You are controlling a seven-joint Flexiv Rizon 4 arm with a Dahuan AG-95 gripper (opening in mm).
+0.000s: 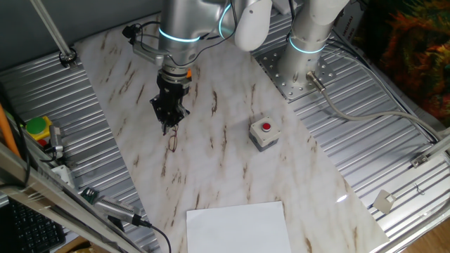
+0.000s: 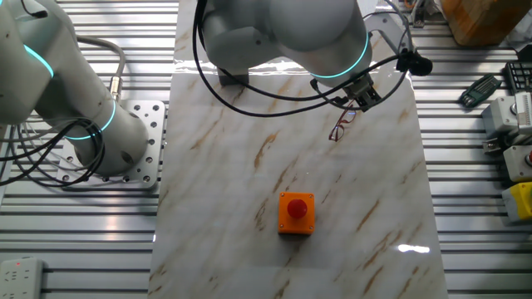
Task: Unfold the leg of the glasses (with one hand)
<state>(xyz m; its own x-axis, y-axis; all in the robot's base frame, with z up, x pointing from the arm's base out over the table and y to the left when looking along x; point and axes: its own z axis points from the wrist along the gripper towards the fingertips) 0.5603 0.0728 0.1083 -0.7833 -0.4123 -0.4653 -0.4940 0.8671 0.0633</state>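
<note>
Single-arm workspace seen from two sides. The glasses (image 2: pixel 340 127), a thin dark reddish-brown wire frame, show against the marbled table (image 1: pixel 232 176) right at the gripper (image 1: pixel 169 125), their long axis running roughly from the gripper toward the table's near edge in the one fixed view. The black fingers (image 1: pixel 166 112) point down at the frame's upper end; whether they clasp it cannot be told. A grey box (image 1: pixel 263 133) with a red button stands well apart; white paper (image 1: pixel 238 226) lies at the table's edge.

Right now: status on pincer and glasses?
Pincer low over the marble board, at the glasses' upper end; grip unclear. Leg state too small to tell. Button box well clear.
</note>
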